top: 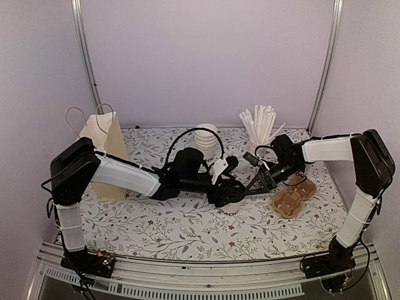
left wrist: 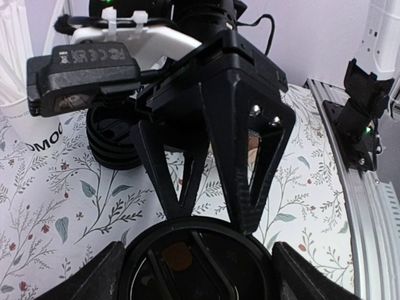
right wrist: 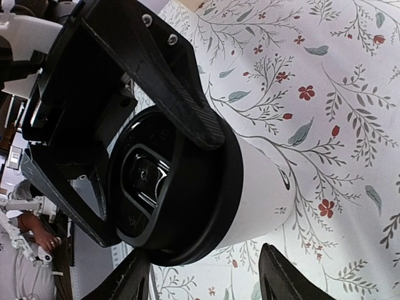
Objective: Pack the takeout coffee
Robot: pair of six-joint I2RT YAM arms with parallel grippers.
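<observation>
The left arm point(top: 119, 175) is reaching from its near-left base rightward toward the middle, its forearm lying low and nearly level. The left gripper point(left wrist: 197, 253) is standing wide, its fingers point(right wrist: 187, 94) pressing on opposite sides of the coffee cup point(right wrist: 256, 181) at the lidded rim. The right arm point(top: 369, 162) is standing up from its near-right base, bending at a high elbow and stretching leftward. The right gripper point(right wrist: 206, 259) is facing the left one, fingers straddling the same cup; whether they are touching it is unclear
</observation>
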